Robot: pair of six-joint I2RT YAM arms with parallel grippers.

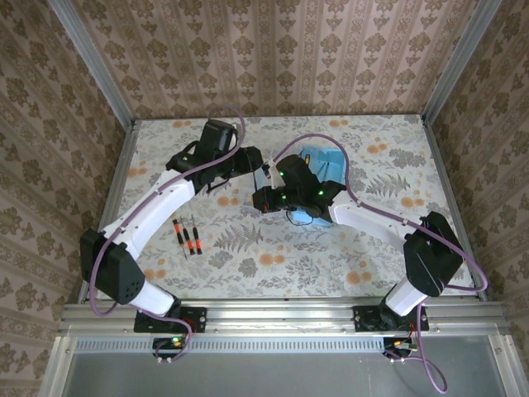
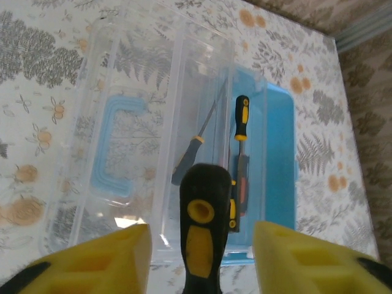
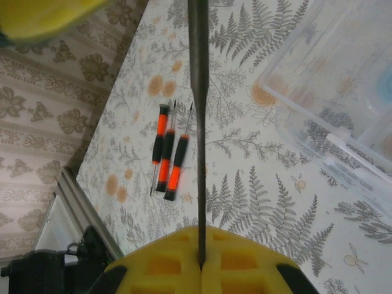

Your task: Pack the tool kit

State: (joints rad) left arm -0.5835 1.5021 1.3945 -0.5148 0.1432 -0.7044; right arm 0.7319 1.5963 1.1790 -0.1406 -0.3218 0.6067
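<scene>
Right gripper (image 3: 201, 266) pinches a screwdriver (image 3: 197, 122) by its thin shaft. Left gripper (image 2: 201, 237) hangs with fingers apart around its handle (image 2: 205, 211), above the open blue case (image 2: 278, 153). Gripped so thinly, the screwdriver may pivot and drop outside the case.

Floral table (image 1: 347, 265), several screwdrivers (image 1: 187, 238), open case (image 1: 322, 157)

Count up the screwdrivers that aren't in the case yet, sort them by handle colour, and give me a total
Orange-and-black screwdrivers, lying together on the table: 3
Yellow-and-black screwdriver, handle inside the open left gripper, shaft clamped in the right gripper: 1
Total: 4
</scene>
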